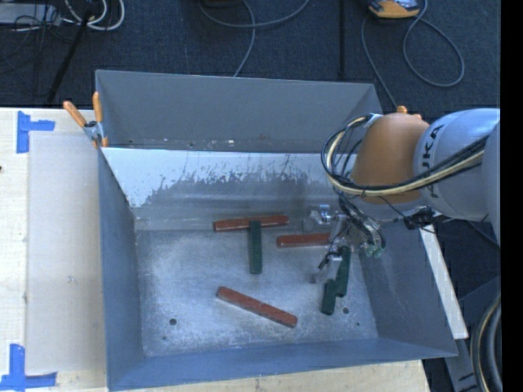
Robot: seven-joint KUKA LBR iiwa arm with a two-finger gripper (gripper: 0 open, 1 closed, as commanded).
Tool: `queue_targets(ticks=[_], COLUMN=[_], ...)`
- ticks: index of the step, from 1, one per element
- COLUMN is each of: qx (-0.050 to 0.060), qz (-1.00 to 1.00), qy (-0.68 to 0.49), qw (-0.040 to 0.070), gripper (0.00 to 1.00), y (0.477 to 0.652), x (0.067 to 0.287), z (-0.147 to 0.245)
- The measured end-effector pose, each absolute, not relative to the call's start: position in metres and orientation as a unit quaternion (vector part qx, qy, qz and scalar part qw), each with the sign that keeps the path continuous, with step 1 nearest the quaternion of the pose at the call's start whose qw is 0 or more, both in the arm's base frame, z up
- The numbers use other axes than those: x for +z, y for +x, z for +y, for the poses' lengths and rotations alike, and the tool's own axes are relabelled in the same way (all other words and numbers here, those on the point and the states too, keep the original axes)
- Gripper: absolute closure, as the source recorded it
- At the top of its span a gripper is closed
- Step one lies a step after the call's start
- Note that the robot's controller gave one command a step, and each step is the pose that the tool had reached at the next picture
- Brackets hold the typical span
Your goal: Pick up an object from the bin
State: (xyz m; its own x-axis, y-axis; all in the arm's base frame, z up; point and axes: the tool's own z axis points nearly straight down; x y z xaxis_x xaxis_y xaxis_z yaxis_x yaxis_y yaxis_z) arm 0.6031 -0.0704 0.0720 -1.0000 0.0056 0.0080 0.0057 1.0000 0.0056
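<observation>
Six sticks lie on the floor of the grey bin (pixel 184 280). The pincer (pixel 335 258) sits over the upper end of a dark green stick (pixel 331 294) by the right wall. That end is hidden, and whether the pincer is spread or pinching cannot be told. A short red-brown stick (pixel 298 240) lies just left, its right end covered. Further left, another green stick (pixel 255 250) meets a long red-brown stick (pixel 249 223) in a T. Another red-brown stick (pixel 256 307) lies apart near the front.
</observation>
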Motion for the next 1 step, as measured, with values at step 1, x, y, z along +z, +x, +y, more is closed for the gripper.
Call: queue_targets(ticks=[1], qx=[0.0], qz=[-1.0], qy=[-0.004], qw=[0.0], gripper=[1.0], y=[0.6049], x=[0.0768], z=[-0.0755])
